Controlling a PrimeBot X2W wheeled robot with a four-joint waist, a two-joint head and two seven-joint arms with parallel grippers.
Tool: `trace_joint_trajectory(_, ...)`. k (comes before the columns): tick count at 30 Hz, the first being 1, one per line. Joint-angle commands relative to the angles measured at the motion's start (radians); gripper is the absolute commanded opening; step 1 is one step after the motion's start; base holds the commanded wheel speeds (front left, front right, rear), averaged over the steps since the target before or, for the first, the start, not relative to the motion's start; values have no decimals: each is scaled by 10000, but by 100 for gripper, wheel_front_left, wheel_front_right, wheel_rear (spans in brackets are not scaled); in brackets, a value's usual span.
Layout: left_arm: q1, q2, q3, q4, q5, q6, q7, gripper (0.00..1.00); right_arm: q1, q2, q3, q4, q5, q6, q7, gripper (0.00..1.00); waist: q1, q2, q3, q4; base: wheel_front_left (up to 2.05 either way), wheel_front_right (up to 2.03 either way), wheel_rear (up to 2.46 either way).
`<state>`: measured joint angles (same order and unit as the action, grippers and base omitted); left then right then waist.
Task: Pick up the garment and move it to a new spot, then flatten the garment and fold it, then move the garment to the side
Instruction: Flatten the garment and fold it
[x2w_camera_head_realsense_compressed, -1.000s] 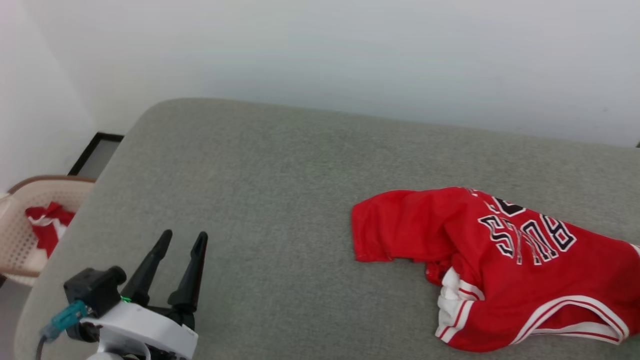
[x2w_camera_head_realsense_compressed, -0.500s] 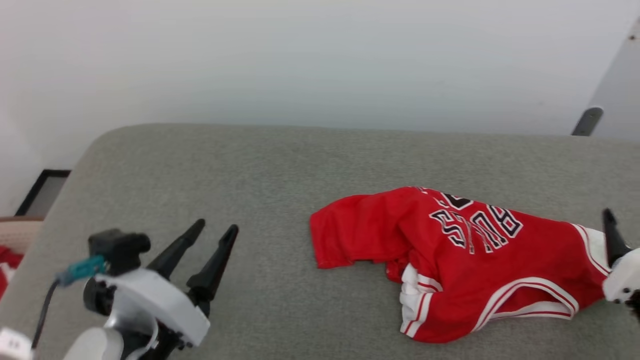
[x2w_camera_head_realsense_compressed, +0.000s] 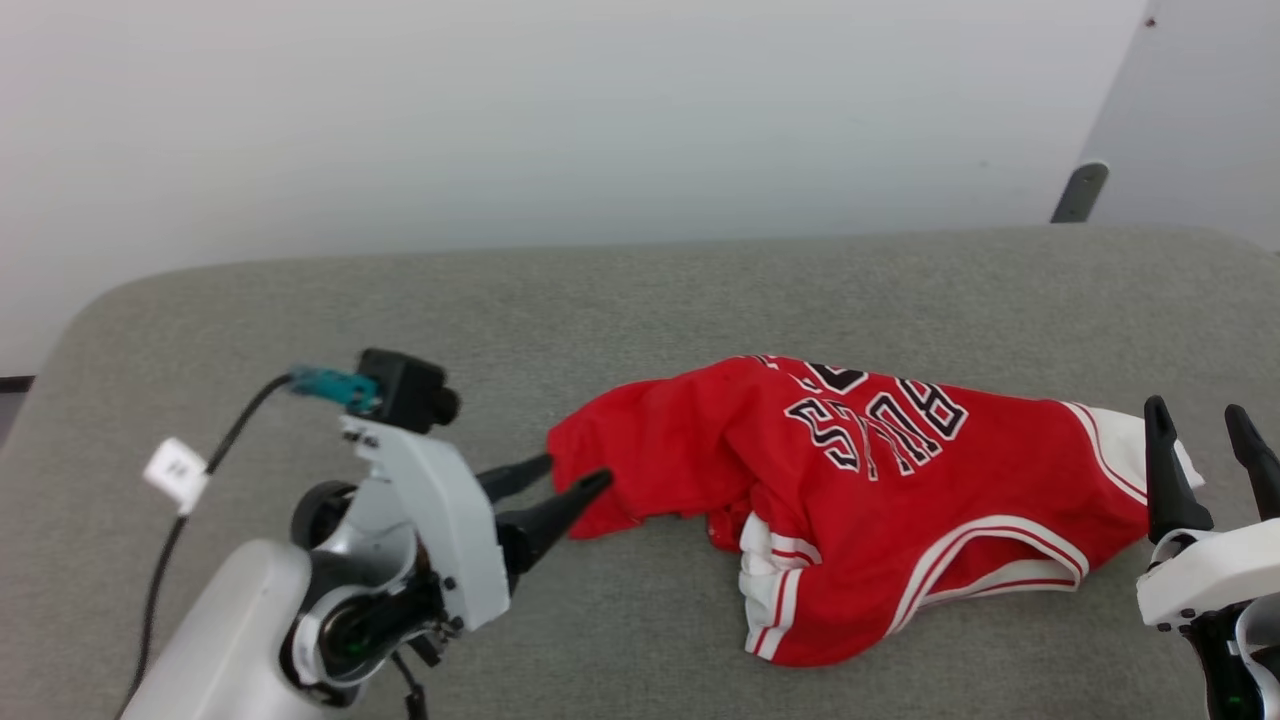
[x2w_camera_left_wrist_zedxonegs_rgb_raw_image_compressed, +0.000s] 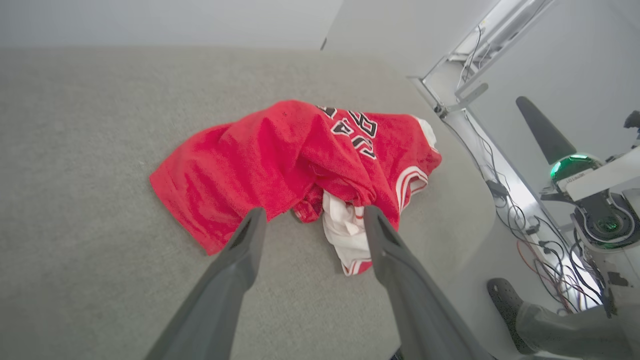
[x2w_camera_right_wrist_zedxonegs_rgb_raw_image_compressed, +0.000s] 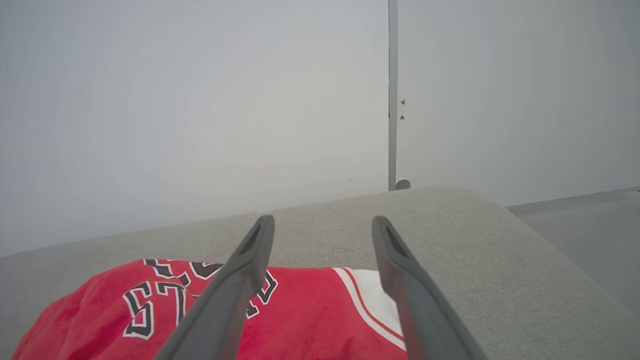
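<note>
On the left, the left gripper (x2w_camera_head_realsense_compressed: 577, 469) is held well above the grey padded surface (x2w_camera_head_realsense_compressed: 300, 300), its fingers spread and holding nothing. The tips point towards the red left edge of the garment (x2w_camera_head_realsense_compressed: 880, 500), but do not touch it. The garment lies crumpled right of the middle, with the black lettering facing up and upside down to the robot. One white sleeve is bunched under its near edge and another sticks out at the far right. The right gripper (x2w_camera_head_realsense_compressed: 1195, 406) stands just beside that right sleeve, fingers also apart and empty.

The lift looks about to begin, and I would say each end needs a proper bite. The left fingers should slide one under and one over the red edge, taking both layers rather than skimming the top. The right should close on the striped shoulder seam, not the loose sleeve tip. Then both should rise together so the cloth hangs flat instead of twisting.

Around them, a black cable (x2w_camera_head_realsense_compressed: 170, 530) with a white tag (x2w_camera_head_realsense_compressed: 175, 470) trails loose from the left wrist and could drag across the surface. The soft grey cover itself might catch a low fingertip. I see nothing between either gripper and the cloth. To the right the surface rounds off close to the right gripper, with a pale wall (x2w_camera_head_realsense_compressed: 600, 120) behind and a tangle of wires (x2w_camera_left_wrist_zedxonegs_rgb_raw_image_compressed: 520, 210) on the floor beyond.
</note>
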<state>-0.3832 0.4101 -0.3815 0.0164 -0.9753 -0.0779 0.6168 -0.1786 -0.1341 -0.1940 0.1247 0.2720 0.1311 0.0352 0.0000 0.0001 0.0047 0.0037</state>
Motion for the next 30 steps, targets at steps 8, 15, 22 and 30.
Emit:
trace_joint_trajectory(8,-826,-398,-922,532,-624,391,2012,100,274,456,-171,-911,-133,-6,125,100,0,-1,474,-716,0,0,0)
trace_joint_trajectory(15,-741,-671,-1355,648,-932,698,2835,100,309,626,-131,-1139,-50,-6,129,100,0,-1,602,-1084,0,0,0)
trace_joint_trajectory(22,-585,-838,-1625,1189,-619,448,2460,100,259,739,16,-1245,4,-6,55,100,0,-1,790,-1431,0,0,0)
trace_joint_trajectory(30,-670,-1169,-1725,2275,-249,-44,1353,100,85,821,210,-1239,72,-6,-21,100,0,-1,1110,-1723,0,0,0)
